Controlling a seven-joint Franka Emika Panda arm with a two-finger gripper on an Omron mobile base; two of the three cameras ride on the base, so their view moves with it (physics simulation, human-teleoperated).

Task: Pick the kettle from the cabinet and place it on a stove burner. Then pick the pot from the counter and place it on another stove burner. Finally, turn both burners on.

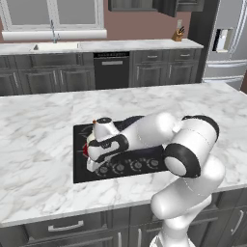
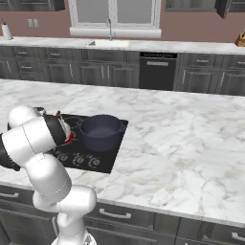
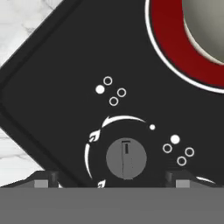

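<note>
Kettle (image 3: 205,30), cream-bodied, sat on a burner (image 3: 175,57) that glowed red in a broad ring, seen close in the hand view at the upper right. Below that ring, on the black glass of the cooktop (image 3: 57,87), lay a round grey knob (image 3: 126,158) with white flame marks and an arc around it, framed between the two dark fingertips (image 3: 43,179). Gripper (image 3: 113,181) stood open, jaws spread wide to either side of the knob and apart from it, nothing held. Beyond the cooktop's edge, white marble counter (image 3: 22,17) showed at the hand view's upper left. From the left base view, gripper (image 1: 99,164) hung low over the knob row (image 1: 130,165) at the cooktop's near edge, with the kettle (image 1: 103,128) just behind the wrist and a sliver of red at its foot; pot hidden there behind the white arm. From the right base view, dark pot (image 2: 100,131) stood plain on the cooktop's right side, wider than the kettle, with the red glow (image 2: 71,137) peeping out beside the gripper. Farther back in both base views, dark base cabinets (image 2: 57,72) and a sink (image 2: 109,43) under a window (image 2: 112,12).
</note>
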